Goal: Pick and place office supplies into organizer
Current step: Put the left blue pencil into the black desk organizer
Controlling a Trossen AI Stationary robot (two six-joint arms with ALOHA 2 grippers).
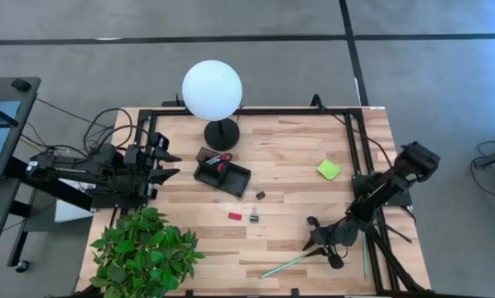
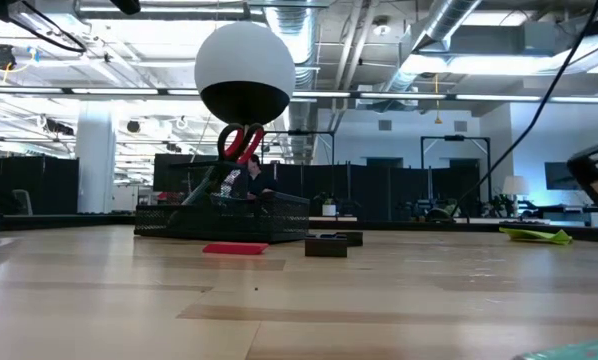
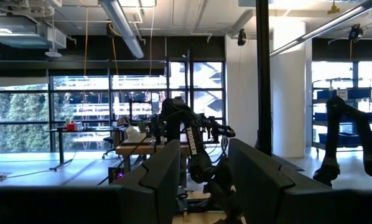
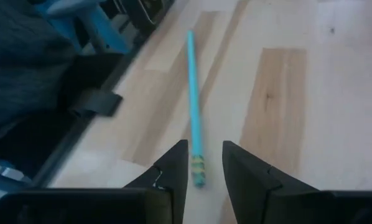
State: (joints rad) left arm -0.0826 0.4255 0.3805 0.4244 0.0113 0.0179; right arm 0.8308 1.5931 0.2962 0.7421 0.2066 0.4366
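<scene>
Because the right pincer point(image 4: 199, 163) hangs low over the worktop point(image 1: 297, 186) with its fingers parted around only the very end of the light-green pen point(image 4: 193, 99), closing there could pivot or flick the pen toward the near edge. That pen lies well apart from the organizer point(image 1: 222, 174), where the red-handled scissors point(image 1: 220, 160) already stand. Parked at the worktop's left edge, the left pincer point(image 1: 166, 164) is open and empty.

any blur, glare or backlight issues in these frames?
Right wrist view: the pen between the right gripper fingers looks soft and smeared. Low view: bright ceiling lights behind leave the organizer and lamp globe underside dark, and the near table is out of focus. Left wrist view: window glare, fingers in silhouette. High view: even light.
</scene>
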